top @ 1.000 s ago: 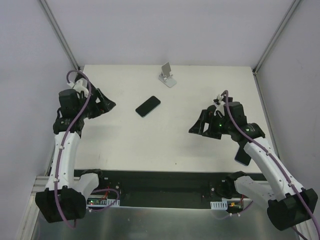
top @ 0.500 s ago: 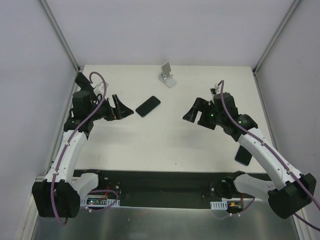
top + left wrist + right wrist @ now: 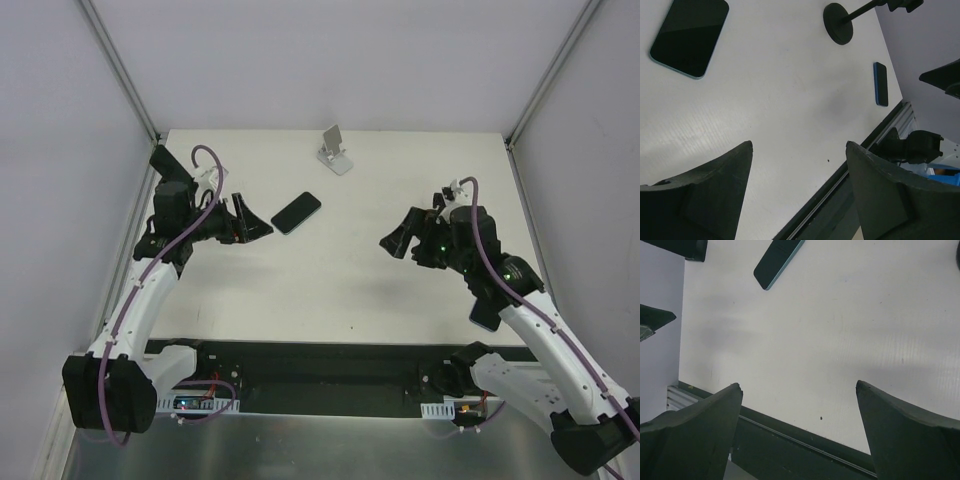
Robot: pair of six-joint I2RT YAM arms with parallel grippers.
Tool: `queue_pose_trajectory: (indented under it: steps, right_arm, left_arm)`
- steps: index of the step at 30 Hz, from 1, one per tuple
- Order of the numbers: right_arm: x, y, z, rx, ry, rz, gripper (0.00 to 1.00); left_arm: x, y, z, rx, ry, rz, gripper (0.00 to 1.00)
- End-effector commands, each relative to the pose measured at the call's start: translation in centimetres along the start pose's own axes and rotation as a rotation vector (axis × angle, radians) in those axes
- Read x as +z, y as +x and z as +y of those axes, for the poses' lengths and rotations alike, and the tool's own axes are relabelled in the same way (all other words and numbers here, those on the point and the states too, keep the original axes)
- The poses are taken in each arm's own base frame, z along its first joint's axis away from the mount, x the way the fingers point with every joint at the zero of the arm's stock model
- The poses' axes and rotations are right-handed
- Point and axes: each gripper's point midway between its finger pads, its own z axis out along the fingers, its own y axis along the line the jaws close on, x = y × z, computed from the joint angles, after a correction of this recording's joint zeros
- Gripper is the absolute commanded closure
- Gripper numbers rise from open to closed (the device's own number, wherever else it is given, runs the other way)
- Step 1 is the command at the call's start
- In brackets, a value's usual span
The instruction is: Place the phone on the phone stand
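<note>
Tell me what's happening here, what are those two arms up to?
Two robot arms are working over a white table. A dark phone lies flat on it, and a small white phone stand sits near the far edge with nothing on it. The left claw is open and hovers just beside the phone, apparently about to pick it up. The right claw is open too, off to the right, holding nothing. The phone has not yet been lifted.
</note>
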Motion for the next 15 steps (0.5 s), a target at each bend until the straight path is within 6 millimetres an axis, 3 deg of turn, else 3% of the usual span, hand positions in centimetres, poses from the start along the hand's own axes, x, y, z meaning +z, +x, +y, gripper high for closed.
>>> queue_pose_trajectory:
  steps: [1,4,5,7,8,9,10,11,12,13,14,15]
  right_arm:
    - [-1.3,-0.9,-0.8,-0.109,0.029,-0.05,0.01]
    - [-1.1,-0.3,-0.8,-0.167,0.014,-0.007,0.01]
    - [-0.9,0.0,-0.6,-0.187,-0.005,0.015,0.01]
    - [-0.4,0.3,-0.7,-0.216,-0.015,0.047,0.0]
    - [-0.2,0.7,-0.6,-0.243,-0.033,0.068,0.0]
    - [0.1,0.9,-0.6,-0.243,-0.043,0.077,0.0]
    - [0.4,1.1,-0.6,-0.243,-0.057,0.089,0.0]
    - [0.6,2.1,-0.1,-0.248,-0.109,0.128,0.0]
    - [0.8,2.2,0.1,-0.247,-0.13,0.139,0.0]
    - [0.7,2.5,0.2,-0.246,-0.145,0.152,0.0]
    - [0.5,2.8,0.6,-0.24,-0.175,0.166,0.0]
    - [0.1,2.9,0.8,-0.238,-0.193,0.162,0.01]
  left_arm:
    - [1.1,-0.8,1.0,0.034,-0.013,0.003,0.3]
    - [3.3,-1.2,1.5,0.016,-0.046,0.038,0.41]
    - [3.9,-2.4,1.3,0.036,-0.061,0.024,0.41]
    - [7.0,-2.3,1.6,0.063,-0.116,0.061,0.36]
    - [8.1,-4.5,0.3,0.13,-0.107,0.029,0.32]
    - [10.3,-4.7,2.2,0.14,-0.176,0.039,0.27]
    - [12.1,-5.0,1.5,0.184,-0.17,0.044,0.27]
    - [13.4,-7.9,0.4,0.249,-0.15,-0.02,0.27]
    - [16.0,-7.6,2.5,0.237,-0.177,0.009,0.3]
    - [17.5,-9.0,2.8,0.249,-0.174,-0.025,0.33]
    - [18.7,-11.8,1.7,0.272,-0.146,-0.081,0.37]
    - [21.4,-11.5,3.8,0.254,-0.155,-0.056,0.4]
